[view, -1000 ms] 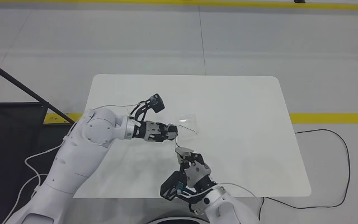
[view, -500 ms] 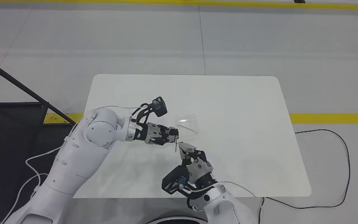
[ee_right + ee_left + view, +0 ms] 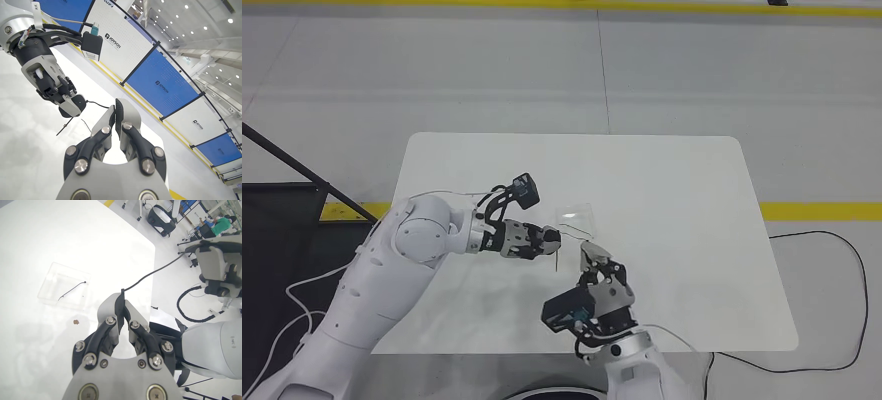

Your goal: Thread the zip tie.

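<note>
left wrist view showed the left gripper (image 3: 122, 306) pinched tight on the tie (image 3: 151, 273) above the table (image 3: 56, 228). the strand ran across to the right gripper (image 3: 115, 108), also clamped on it. likely risk: the thin strand slips from a pinch or buckles, and the tip misses the head. a spare tie (image 3: 72, 289) lay in the tray (image 3: 56, 279).

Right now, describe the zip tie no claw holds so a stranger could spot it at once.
On the white table, find the clear shallow tray beside the left claw. A thin black zip tie lies loose inside it; the other zip tie is strung in the air from that claw to the right claw.
</note>
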Controlling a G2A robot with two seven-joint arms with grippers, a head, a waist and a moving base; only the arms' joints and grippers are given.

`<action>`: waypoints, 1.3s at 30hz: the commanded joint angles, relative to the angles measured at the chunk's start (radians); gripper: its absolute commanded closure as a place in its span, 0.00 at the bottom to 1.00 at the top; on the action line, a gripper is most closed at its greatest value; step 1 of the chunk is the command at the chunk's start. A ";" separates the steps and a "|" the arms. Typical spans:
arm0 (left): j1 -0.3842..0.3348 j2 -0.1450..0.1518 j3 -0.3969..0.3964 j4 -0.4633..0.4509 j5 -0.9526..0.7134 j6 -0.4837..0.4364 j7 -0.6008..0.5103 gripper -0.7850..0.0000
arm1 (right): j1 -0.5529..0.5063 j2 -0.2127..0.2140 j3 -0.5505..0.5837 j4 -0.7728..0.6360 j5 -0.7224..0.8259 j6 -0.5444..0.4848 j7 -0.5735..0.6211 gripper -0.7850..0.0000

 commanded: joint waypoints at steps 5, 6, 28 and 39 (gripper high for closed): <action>-0.005 0.003 0.007 0.002 -0.005 0.006 0.001 1.00 | 0.013 -0.002 -0.024 0.029 -0.044 0.032 0.014 1.00; -0.006 0.004 0.008 0.002 -0.005 0.005 0.002 1.00 | 0.016 -0.001 -0.027 0.033 -0.049 0.027 0.019 1.00; 0.002 0.019 0.012 -0.007 -0.006 -0.012 0.049 1.00 | 0.032 0.014 -0.040 0.021 -0.058 -0.223 0.042 1.00; 0.009 0.027 0.011 -0.017 -0.001 -0.017 0.071 1.00 | 0.044 0.020 -0.045 0.020 -0.065 -0.298 0.059 1.00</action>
